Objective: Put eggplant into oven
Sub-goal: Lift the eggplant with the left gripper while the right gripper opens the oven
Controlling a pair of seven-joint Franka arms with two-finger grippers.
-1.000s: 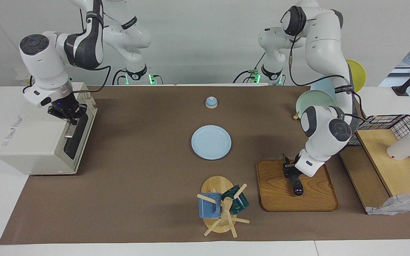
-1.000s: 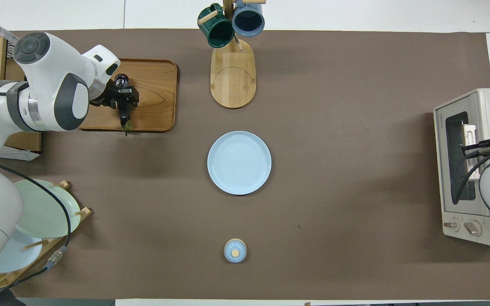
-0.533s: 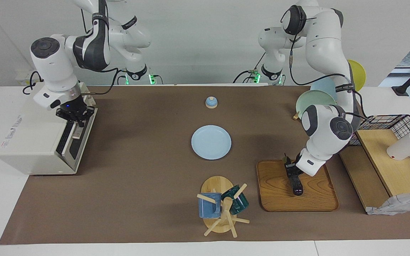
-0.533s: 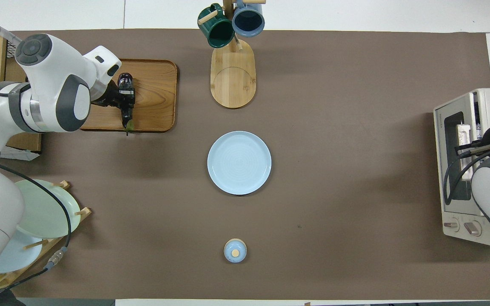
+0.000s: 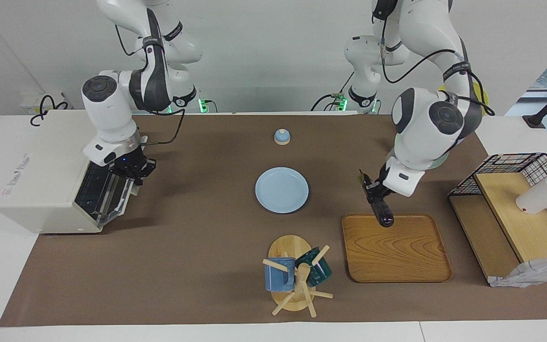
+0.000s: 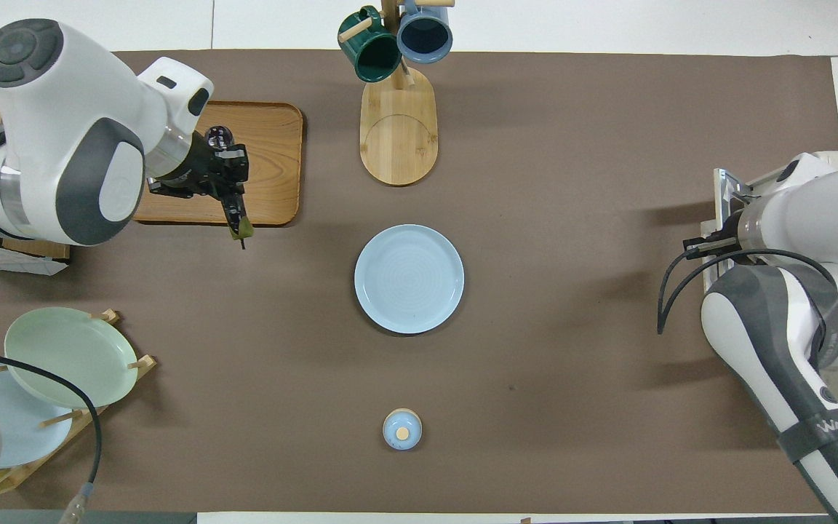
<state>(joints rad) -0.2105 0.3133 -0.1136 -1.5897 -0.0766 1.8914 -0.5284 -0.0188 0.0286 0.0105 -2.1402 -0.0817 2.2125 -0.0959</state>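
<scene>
left tool (image 5: 373,192) clamped on eggplant (image 5: 381,211), lifted over wooden tray (image 5: 397,251) edge nearer the robots, right tool (image 5: 133,172) closed at handle of half-open oven (image 5: 50,190) door, blue plate (image 5: 281,190) mid-counter

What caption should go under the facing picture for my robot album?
Left gripper lifts the eggplant over the tray while right gripper, shut on the handle, pulls the oven door down.

The eggplant (image 5: 381,211) has glossy dark skin. The tray (image 5: 397,266) and mug stand (image 6: 398,138) are smooth grained wood. The table cover (image 5: 197,256) looks matt, like paper. The plate (image 5: 281,190) is smooth, faintly glossy.
</scene>
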